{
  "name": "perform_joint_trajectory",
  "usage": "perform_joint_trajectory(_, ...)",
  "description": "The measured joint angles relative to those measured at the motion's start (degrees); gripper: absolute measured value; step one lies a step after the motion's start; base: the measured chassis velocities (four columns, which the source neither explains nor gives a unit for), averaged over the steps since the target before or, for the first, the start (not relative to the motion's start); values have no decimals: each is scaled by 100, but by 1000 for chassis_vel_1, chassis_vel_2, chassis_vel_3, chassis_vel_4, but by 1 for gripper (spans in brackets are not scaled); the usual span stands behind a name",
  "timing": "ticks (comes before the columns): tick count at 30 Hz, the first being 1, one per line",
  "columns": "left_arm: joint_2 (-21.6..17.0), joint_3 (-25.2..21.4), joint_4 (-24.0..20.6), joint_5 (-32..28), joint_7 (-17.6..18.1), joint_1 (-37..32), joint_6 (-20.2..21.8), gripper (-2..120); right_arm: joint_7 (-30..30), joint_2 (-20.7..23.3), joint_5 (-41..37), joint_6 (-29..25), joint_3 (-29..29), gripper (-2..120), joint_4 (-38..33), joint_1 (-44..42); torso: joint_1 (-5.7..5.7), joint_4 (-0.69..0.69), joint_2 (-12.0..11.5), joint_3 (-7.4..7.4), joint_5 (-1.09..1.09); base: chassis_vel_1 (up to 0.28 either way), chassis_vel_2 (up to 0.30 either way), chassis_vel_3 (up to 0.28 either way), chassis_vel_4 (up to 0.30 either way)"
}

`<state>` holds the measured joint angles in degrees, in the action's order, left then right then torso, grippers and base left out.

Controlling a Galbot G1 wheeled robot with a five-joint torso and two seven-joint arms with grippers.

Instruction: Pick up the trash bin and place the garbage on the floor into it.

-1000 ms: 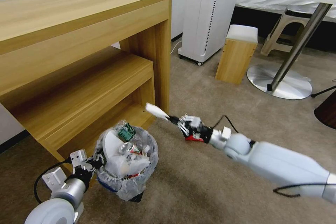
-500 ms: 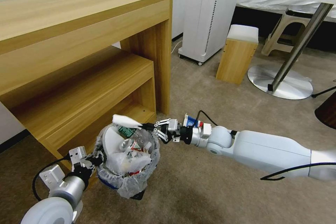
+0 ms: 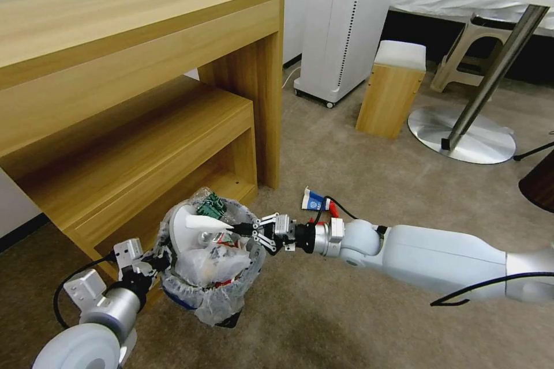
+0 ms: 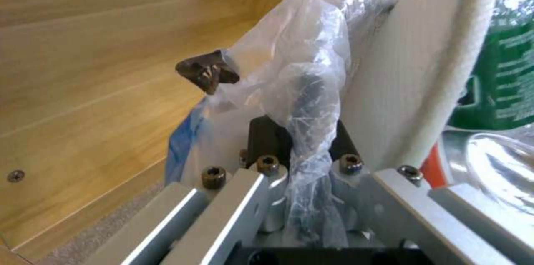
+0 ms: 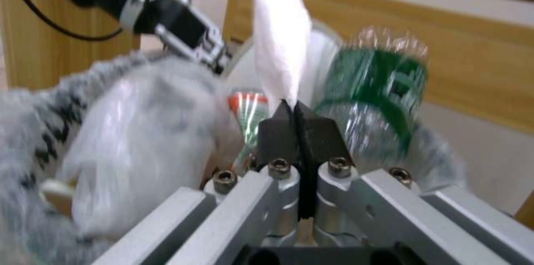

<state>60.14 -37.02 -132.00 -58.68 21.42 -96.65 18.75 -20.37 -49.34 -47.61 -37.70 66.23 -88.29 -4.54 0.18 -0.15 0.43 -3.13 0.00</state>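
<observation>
over the bin mouth: white wrapper held for release

at the bin's open top, the right gripper (image 3: 249,229) is clamped on the near end of a white crumpled wrapper (image 3: 205,223). the wrapper's long axis runs roughly level, continuing the arm's line, free end pointing out across the trash bin (image 3: 212,294) toward the wooden desk (image 3: 133,63).

judgement: release only with the piece wholly inside the rim; the bin is heaped, so a low, central drop is advised.

the left gripper (image 3: 151,266) is closed on the bin's bagged rim, holding it beside the desk. a blue-white carton (image 3: 313,200) lies on the floor (image 3: 369,184), behind the right wrist.
</observation>
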Motion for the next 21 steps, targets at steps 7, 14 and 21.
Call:
perform_joint_trajectory(7, 32, 1, -193, 30, 5, -155, 6, 3, -84, -147, 39, -14, 104, 0, 307, -63, 0, 1, 0, 0, 0, 0, 0, 0, 0)
perform_joint_trajectory(14, 32, -14, -210, 25, 2, -162, 6, 3, -90, -159, 41, -13, 137, 0, 305, -21, 0, 1, 0, 0, 0, 0, 0, 0, 0)
perform_joint_trajectory(21, 32, -8, -150, 15, -16, -149, 6, 3, -85, -53, 46, 22, 86, 12, 105, -20, 0, 0, 0, 0, 0, 0, 0, 0, 0)
